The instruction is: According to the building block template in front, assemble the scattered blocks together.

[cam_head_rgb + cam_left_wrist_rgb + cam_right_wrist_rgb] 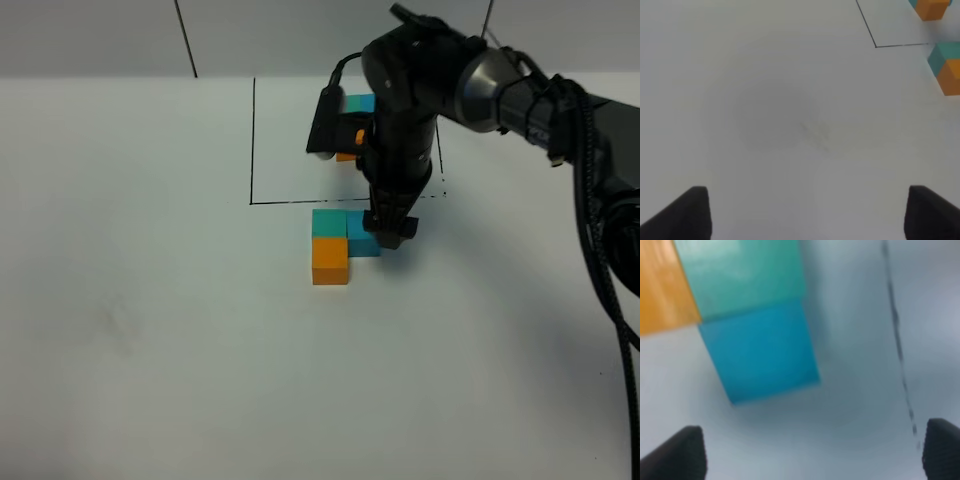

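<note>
- My right claw (391,226) hangs straight down at the blue cube (362,243), on the side of it away from the orange cube (330,261). In my right wrist view both fingertips (675,452) stand wide apart with bare table (860,390) between them, gripping nothing.
- The three scattered blocks sit pressed together just outside the black drawn rectangle (253,140), by its near edge: the teal cube (329,222) nearest that line, the orange cube touching it on the side away from the line, and the blue cube touching the teal one.
- The building block template (352,125) lies inside the rectangle, mostly hidden behind my right arm; only a bit of blue and orange shows.
- My left claw (805,215) hovers over plain table well away from the rectangle's corner, its fingertips (687,215) spread wide and empty. The teal and orange cubes show at the edge of that view, beside the rectangle's corner.
</note>
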Tool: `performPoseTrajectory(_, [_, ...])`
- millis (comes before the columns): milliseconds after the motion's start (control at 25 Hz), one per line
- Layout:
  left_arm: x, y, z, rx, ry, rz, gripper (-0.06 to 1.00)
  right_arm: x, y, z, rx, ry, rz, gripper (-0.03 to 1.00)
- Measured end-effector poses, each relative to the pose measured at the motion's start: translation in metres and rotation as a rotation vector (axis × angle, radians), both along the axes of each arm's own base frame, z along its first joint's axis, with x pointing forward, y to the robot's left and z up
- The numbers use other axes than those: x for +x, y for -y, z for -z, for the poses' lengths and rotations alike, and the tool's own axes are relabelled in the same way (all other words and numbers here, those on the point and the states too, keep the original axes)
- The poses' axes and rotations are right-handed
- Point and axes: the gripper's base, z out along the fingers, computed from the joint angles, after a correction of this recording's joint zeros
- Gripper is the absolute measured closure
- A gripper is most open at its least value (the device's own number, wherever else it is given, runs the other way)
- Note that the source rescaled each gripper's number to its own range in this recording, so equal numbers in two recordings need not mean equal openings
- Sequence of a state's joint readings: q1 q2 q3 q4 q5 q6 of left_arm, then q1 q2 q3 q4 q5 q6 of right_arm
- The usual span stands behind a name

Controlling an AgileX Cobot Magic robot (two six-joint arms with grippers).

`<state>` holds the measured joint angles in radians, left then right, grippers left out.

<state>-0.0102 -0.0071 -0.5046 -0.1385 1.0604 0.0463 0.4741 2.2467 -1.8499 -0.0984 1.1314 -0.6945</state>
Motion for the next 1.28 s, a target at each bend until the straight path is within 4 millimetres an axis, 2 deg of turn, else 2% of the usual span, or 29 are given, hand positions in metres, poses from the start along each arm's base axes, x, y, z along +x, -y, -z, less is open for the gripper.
performPoseTrajectory(160, [0.0,0.0,0.0,0.0,0.0,0.0,0.22,0.008,0.049,-0.038,0.149,-0.028,0.314,0.2])
performPoseTrajectory(280, [0.0,0.0,0.0,0.0,0.0,0.0,0.22,0.017,0.101,-0.065,0.296,-0.03,0.645,0.2])
performPoseTrajectory(360, [0.0,0.0,0.0,0.0,0.0,0.0,0.22,0.016,0.142,-0.081,0.35,-0.014,0.852,0.2])
performPoseTrajectory(440, [0.0,0.0,0.0,0.0,0.0,0.0,0.22,0.005,0.176,-0.09,0.37,-0.003,1.009,0.2])
performPoseTrajectory(520, [0.0,0.0,0.0,0.0,0.0,0.0,0.22,-0.013,0.205,-0.095,0.38,0.011,1.114,0.2])
performPoseTrajectory(680, [0.0,0.0,0.0,0.0,0.0,0.0,0.22,-0.06,0.247,-0.097,0.408,0.064,1.259,0.2])
performPoseTrajectory(760, [0.0,0.0,0.0,0.0,0.0,0.0,0.22,-0.087,0.255,-0.103,0.42,0.102,1.294,0.2])
performPoseTrajectory(880, [0.0,0.0,0.0,0.0,0.0,0.0,0.22,-0.125,0.251,-0.114,0.434,0.153,1.288,0.2])
performPoseTrajectory(1080, [0.0,0.0,0.0,0.0,0.0,0.0,0.22,-0.192,0.23,-0.139,0.544,0.28,1.254,0.2])
performPoseTrajectory(1280, [0.0,0.0,0.0,0.0,0.0,0.0,0.22,-0.262,0.207,-0.144,0.625,0.337,1.209,0.2])
